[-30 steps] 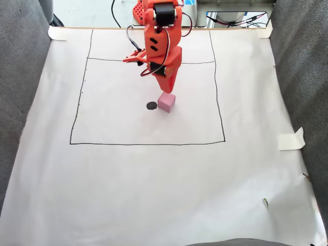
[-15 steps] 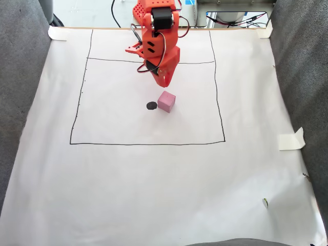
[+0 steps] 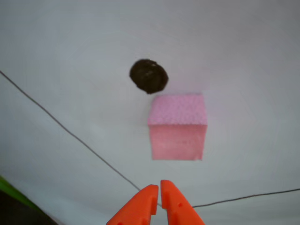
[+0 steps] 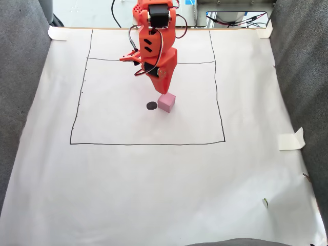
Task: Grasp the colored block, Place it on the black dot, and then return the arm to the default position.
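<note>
Because our end effector [image 3: 160, 187] hung closed and empty near the block [image 3: 177, 125], descending unopened risked shoving it past the dot [image 3: 148, 75].

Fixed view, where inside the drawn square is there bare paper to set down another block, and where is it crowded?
Bare paper lies along the drawn square's bottom line and up its left side. The right part, toward the right line, is also open. It is crowded at the upper middle: the pink foam cube sits beside the black dot, with the orange gripper just above them.
</note>
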Robot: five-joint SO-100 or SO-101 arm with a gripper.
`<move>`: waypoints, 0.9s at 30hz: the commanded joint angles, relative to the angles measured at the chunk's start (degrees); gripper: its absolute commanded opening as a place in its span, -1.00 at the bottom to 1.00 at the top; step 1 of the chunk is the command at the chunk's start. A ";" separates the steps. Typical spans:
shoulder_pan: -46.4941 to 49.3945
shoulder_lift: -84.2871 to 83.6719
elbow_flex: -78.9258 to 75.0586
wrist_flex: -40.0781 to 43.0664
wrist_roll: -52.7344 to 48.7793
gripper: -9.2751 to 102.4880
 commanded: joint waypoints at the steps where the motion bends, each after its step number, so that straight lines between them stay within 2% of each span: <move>1: -0.35 0.53 -2.64 1.14 0.18 -0.83; 23: -0.62 -1.85 -2.99 1.58 -1.05 -0.83; 27: -0.79 -1.85 -2.99 2.37 -2.46 -0.49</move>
